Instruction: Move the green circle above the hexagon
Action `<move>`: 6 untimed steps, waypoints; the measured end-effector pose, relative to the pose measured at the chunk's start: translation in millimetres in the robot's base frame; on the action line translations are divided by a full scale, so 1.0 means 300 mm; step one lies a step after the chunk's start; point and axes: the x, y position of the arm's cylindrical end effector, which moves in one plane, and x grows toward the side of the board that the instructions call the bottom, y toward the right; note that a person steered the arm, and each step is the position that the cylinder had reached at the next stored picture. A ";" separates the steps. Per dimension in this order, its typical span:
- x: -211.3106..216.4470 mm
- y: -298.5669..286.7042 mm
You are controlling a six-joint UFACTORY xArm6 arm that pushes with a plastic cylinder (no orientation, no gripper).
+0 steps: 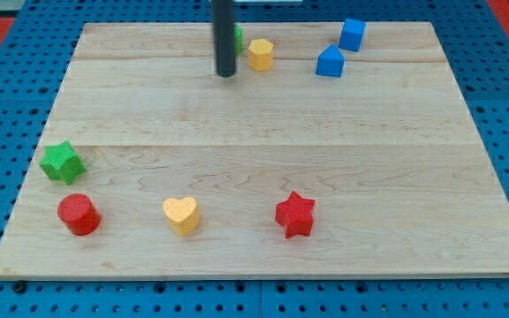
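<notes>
The green circle (238, 37) sits near the view's top, mostly hidden behind my rod; only a green sliver shows at the rod's right edge. The yellow hexagon (261, 54) lies just to its right and slightly lower, close to it; I cannot tell if they touch. My tip (226, 73) rests on the board just below and left of the green circle, to the left of the hexagon.
A blue cube (353, 34) and a blue house-shaped block (330, 62) lie at the top right. A green star (62, 162) is at the left edge. A red cylinder (79, 214), a yellow heart (181, 215) and a red star (295, 215) line the bottom.
</notes>
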 end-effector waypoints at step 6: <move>-0.116 -0.017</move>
